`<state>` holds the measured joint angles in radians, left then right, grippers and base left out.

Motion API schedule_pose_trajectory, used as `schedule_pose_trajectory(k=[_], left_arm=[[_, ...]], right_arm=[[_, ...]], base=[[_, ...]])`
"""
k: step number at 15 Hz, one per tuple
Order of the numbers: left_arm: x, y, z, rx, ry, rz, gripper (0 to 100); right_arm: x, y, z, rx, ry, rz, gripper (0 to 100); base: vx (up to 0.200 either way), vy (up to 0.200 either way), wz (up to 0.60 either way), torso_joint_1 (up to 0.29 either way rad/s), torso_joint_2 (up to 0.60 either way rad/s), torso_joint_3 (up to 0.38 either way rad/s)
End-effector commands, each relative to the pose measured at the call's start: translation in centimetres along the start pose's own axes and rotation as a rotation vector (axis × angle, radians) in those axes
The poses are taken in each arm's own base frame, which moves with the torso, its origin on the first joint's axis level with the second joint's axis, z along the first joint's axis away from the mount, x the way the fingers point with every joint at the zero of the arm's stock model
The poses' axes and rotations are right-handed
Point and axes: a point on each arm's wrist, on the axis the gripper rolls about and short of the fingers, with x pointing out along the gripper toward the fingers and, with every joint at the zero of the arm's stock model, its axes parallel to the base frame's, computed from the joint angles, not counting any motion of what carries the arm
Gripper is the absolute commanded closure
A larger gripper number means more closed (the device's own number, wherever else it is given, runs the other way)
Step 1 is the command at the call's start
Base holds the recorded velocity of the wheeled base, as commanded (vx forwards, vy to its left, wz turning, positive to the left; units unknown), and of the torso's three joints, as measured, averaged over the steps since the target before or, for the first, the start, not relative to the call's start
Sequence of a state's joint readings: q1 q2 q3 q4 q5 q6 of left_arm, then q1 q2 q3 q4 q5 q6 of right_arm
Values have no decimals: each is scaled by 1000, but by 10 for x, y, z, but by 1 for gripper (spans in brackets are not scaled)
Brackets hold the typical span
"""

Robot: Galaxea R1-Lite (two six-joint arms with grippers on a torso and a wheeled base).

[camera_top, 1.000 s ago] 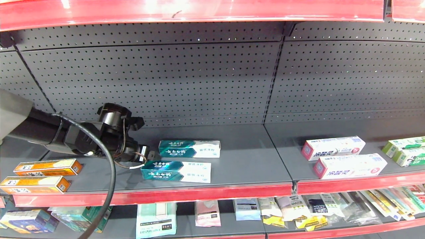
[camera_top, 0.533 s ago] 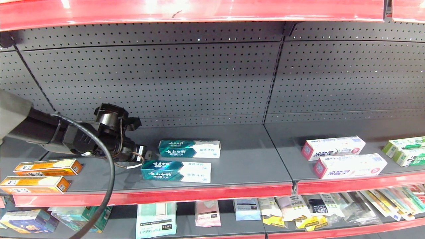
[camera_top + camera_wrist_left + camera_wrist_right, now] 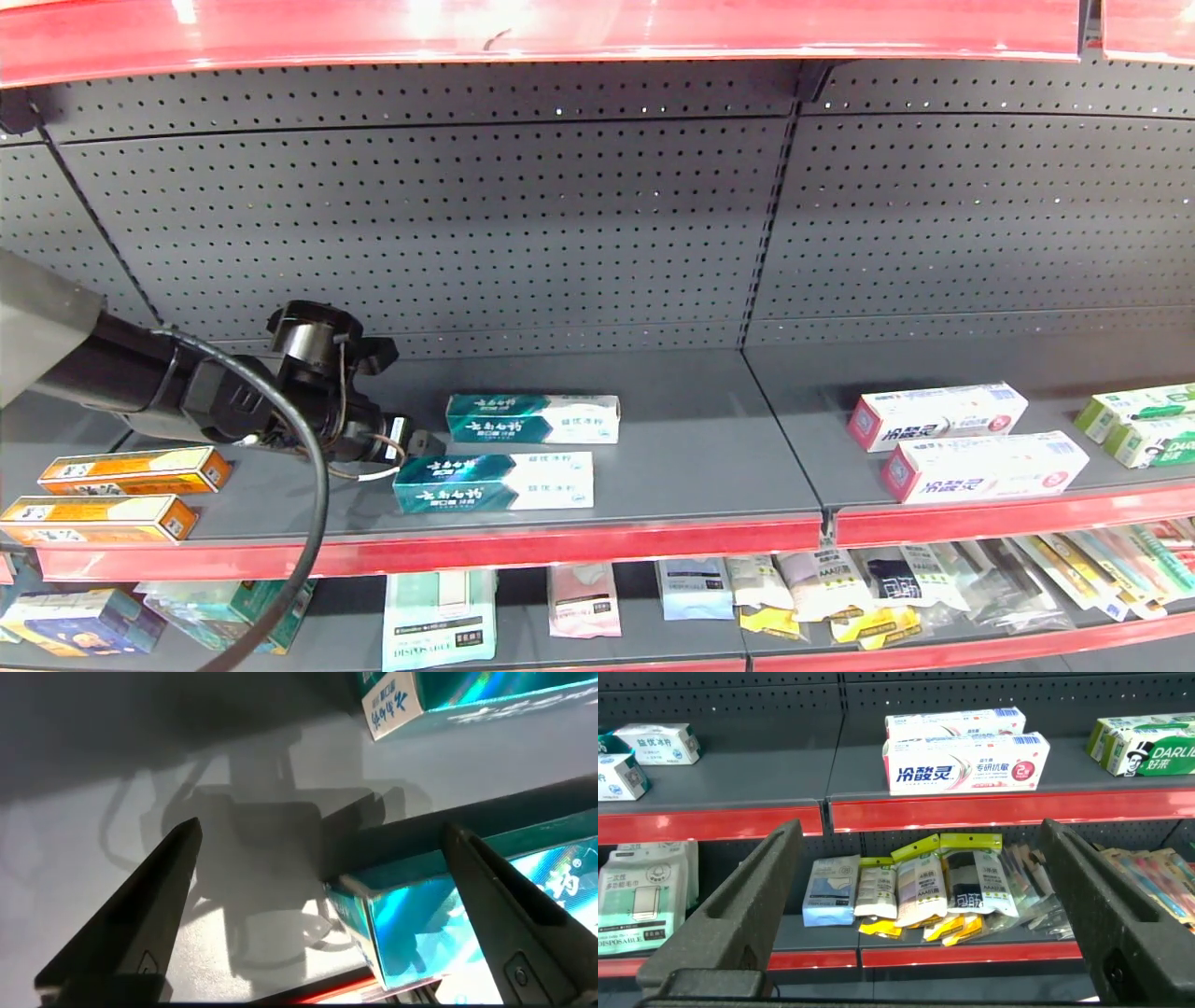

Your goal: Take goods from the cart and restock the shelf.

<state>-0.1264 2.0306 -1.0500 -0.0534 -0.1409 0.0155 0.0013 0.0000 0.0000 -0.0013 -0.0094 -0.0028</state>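
Head view: left end effector (image 3: pixel 417 440) sits low over shelf (image 3: pixel 681 439), at the left end of front teal box (image 3: pixel 493 482). Left wrist view: fingers spread wide, box end between them, not clamped, contact unclear. Box lies flat near red lip (image 3: pixel 560 543); rear teal box (image 3: pixel 532 417) just behind, apart. Bare shelf right of both, up to red-white boxes (image 3: pixel 980 465). Orange boxes (image 3: pixel 131 471) at left edge. Right end effector (image 3: pixel 915 905): fingers apart, holding nothing. Teal boxes carry white lettering.
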Motion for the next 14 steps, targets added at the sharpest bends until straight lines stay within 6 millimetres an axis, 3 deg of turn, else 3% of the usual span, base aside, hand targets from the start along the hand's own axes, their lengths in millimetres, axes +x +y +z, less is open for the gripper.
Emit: schedule_pose_trajectory(k=[1, 5, 10, 12, 14], left_arm=[[-1, 0, 1, 1, -4, -1, 0], [-4, 0, 2, 0, -13, 1, 0], [-53, 15, 15, -1, -146, 47, 0], [-75, 33, 2, 37, -155, 102, 0], [-82, 44, -19, 60, -108, 132, 0]], right_arm=[[0, 0, 0, 0, 1, 0, 0], [0, 0, 0, 0, 1, 0, 0], [0, 0, 0, 0, 1, 0, 0], [0, 0, 0, 0, 1, 0, 0], [0, 0, 0, 0, 1, 0, 0]], base=[[0, 0, 0, 0, 0, 0], [0, 0, 0, 0, 0, 0], [0, 0, 0, 0, 0, 0], [0, 0, 0, 0, 0, 0], [0, 0, 0, 0, 0, 0]])
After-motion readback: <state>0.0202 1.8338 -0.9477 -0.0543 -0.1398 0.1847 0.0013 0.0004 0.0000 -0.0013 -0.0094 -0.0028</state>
